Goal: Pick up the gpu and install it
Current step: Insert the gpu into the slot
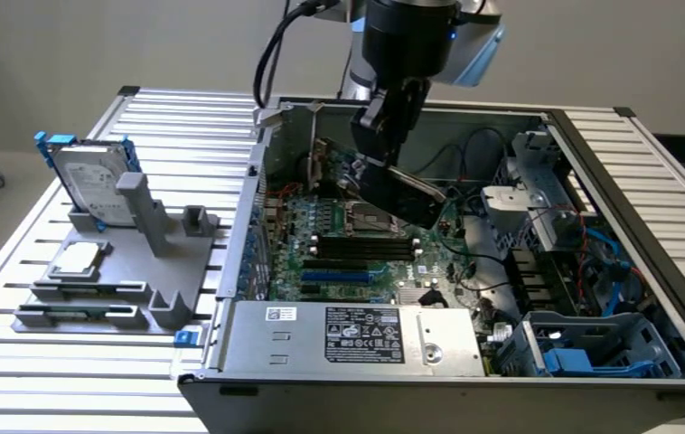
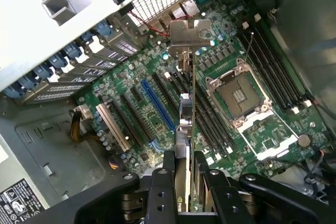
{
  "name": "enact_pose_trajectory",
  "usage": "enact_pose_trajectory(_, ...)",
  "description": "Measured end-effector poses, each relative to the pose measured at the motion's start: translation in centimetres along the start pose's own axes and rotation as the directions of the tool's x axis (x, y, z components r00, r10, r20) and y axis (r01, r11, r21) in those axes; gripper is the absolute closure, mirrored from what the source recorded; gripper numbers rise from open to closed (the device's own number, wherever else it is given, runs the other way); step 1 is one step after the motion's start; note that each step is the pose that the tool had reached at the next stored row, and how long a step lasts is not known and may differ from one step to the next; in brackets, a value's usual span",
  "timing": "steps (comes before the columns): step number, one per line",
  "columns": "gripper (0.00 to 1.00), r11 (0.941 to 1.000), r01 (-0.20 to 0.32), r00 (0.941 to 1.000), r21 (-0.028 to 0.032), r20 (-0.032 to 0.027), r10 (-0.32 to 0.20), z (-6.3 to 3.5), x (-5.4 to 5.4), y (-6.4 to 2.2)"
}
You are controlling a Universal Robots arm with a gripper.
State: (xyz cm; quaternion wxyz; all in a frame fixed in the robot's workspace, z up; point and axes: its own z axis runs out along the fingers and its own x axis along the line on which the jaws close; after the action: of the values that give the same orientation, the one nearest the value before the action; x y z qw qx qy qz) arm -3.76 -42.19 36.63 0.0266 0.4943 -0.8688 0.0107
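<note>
My gripper (image 1: 381, 149) hangs inside the open computer case (image 1: 632, 190), shut on the gpu (image 1: 406, 194). The card is a flat black-covered board, held tilted above the green motherboard (image 1: 355, 244). In the wrist view I look down its thin edge: the gpu (image 2: 185, 124) runs from between my fingers (image 2: 169, 182) out to its silver end bracket (image 2: 190, 32). Below it lie the expansion slots, among them a long blue slot (image 2: 157, 103), and the empty processor socket (image 2: 237, 94). The card is clear of the slots.
Outside the case, on the exterior view's left, a grey fixture (image 1: 114, 262) holds a silver hard drive in a blue frame (image 1: 92, 176) and a small square processor chip (image 1: 78, 259). A power supply (image 1: 355, 334) and drive bays (image 1: 584, 348) take up the case's near side.
</note>
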Motion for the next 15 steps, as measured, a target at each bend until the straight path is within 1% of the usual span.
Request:
enact_pose_trajectory(2,0.74,0.9994,0.034,0.9994,-0.0024,0.0079,-0.034,0.13,0.0,0.01)
enact_pose_trajectory(4,0.74,0.9976,0.069,0.9975,-0.0044,0.0156,-0.069,0.27,0.0,0.02)
enact_pose_trajectory(5,0.74,0.9963,0.086,0.9962,-0.0043,0.0173,-0.086,0.37,0.0,0.03)
enact_pose_trajectory(11,0.74,0.9861,0.166,0.9858,-0.0026,0.0225,-0.166,1.32,0.1,0.04)
enact_pose_trajectory(13,0.74,0.9821,0.189,0.9818,-0.0022,0.024,-0.188,1.64,0.1,0.0)
enact_pose_trajectory(15,0.74,0.9769,0.214,0.9767,-0.002,0.0242,-0.213,1.94,0.1,-0.04)
